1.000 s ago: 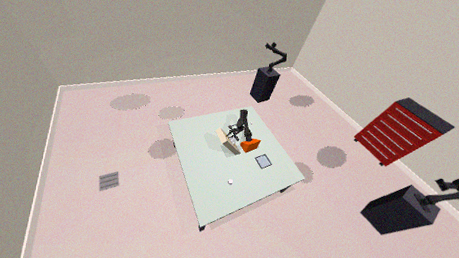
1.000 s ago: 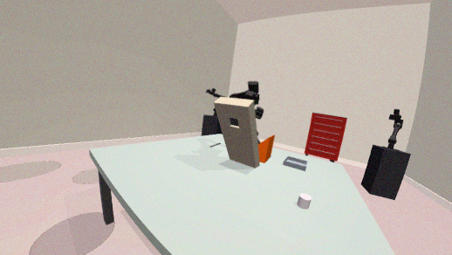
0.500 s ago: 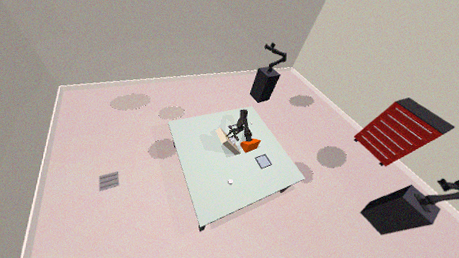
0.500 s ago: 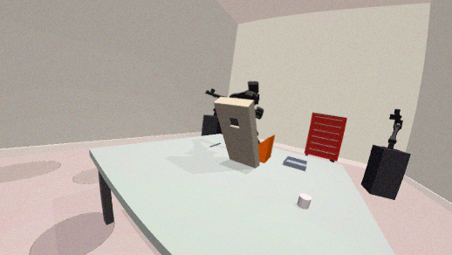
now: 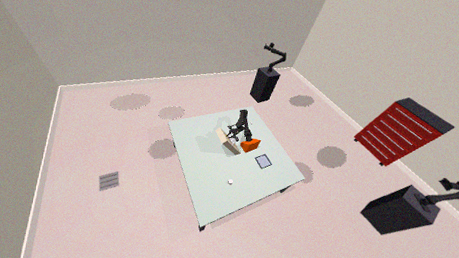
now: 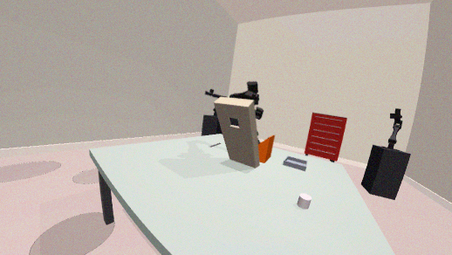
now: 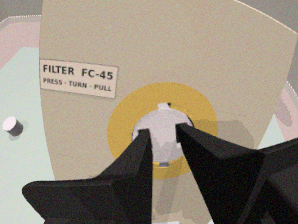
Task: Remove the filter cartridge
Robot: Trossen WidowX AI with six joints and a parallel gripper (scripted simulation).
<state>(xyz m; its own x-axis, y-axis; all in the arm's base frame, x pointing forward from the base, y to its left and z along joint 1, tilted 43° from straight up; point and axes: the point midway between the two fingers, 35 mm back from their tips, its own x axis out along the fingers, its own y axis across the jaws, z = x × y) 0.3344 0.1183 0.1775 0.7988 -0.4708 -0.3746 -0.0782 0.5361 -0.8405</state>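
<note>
- Black fingers of my end effector (image 5: 230,132) (image 7: 164,129) stand partly apart, released rather than clenched, with their tips at opposite sides of the cartridge face; I can't tell from here how deep they reach.
- The cartridge (image 7: 162,144) is in the panel, pale and round between my fingertips. My fingers cover part of its face.
- A yellow ring (image 7: 120,131) surrounds it.
- The beige panel (image 5: 231,145) (image 6: 240,141) (image 7: 80,140) leans on the tabletop (image 5: 207,182) (image 6: 174,188) (image 7: 17,165); its back shows a small square opening.
- Its label (image 7: 79,79) reads "FILTER FC-45, PRESS · TURN · PULL".
- An orange block (image 5: 250,145) (image 6: 266,149) sits near the panel's foot, beside my black arm (image 5: 243,121) (image 6: 250,93).
- Beyond that block I have the shallow tray (image 5: 263,160) (image 6: 295,163), with the cartridge outside it.
- A small white cylinder (image 5: 230,182) (image 6: 304,201) (image 7: 12,126) stands on the tabletop, well apart from the panel.
- Off the tabletop, I see a red cabinet (image 5: 395,135) (image 6: 326,136) and two dark pedestals, one (image 5: 400,210) (image 6: 386,172) near the cabinet, the other (image 5: 265,85) (image 6: 210,125) behind my arm, each carrying another arm.
</note>
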